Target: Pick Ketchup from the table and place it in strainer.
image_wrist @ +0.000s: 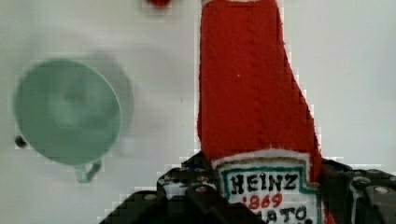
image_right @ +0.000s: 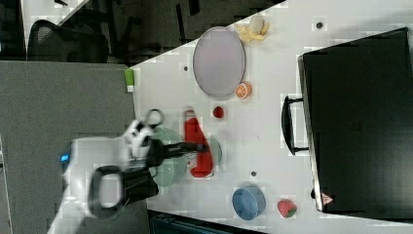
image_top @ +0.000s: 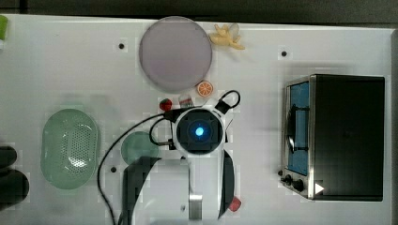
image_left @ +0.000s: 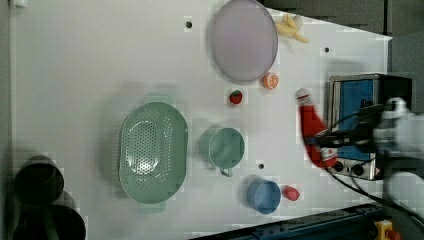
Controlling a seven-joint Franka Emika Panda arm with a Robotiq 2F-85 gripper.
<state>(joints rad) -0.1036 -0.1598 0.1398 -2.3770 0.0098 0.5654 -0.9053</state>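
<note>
The gripper (image_left: 320,145) hangs high above the table (image_left: 100,60) with the Ketchup (image_left: 312,131), open air all round. Toward the strainer (image_left: 152,150), just the green cup (image_left: 226,147) sits low beneath; the toaster oven (image_left: 362,125) looms behind.

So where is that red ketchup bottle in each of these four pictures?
Top view: the ketchup bottle peeks out above the arm's round white wrist, beside the strawberry.
Left view: bottle at right, held in the claw before the toaster oven.
Right view: bottle at centre, over the green cup.
Wrist view: bottle large, centre.
Shared landmark: the lilac plate.
</note>
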